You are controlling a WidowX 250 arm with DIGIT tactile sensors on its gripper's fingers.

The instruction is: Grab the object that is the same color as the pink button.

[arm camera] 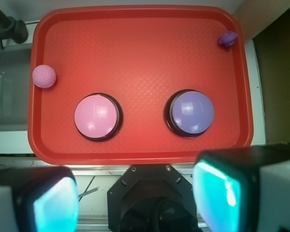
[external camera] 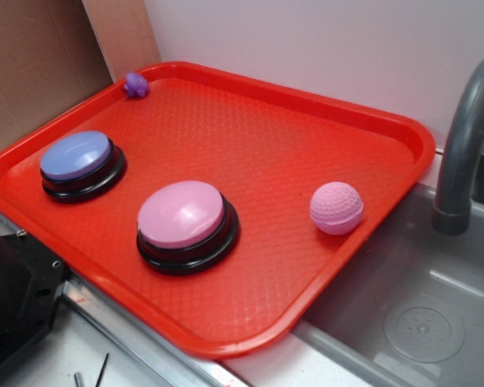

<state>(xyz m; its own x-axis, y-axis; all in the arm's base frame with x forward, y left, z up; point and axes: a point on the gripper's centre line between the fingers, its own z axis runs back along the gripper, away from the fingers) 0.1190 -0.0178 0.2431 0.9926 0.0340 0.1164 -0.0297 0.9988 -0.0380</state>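
At the right edge of a red tray (external camera: 250,121), the pink ball (external camera: 336,208) rests against the rim, apart from the pink button (external camera: 184,216) at centre frame. No writing is legible anywhere. In the wrist view the gripper (arm camera: 135,203) fingers, blurred and cut off at the bottom, stand spread wide, holding nothing. A faucet (external camera: 465,145) is cropped at right.

The red tray (external camera: 403,133) looked like plastic with a fine pebbled texture. The pink button (external camera: 180,213) had a smooth, glossy dome; the pink ball (external camera: 336,207) was dimpled and matt.
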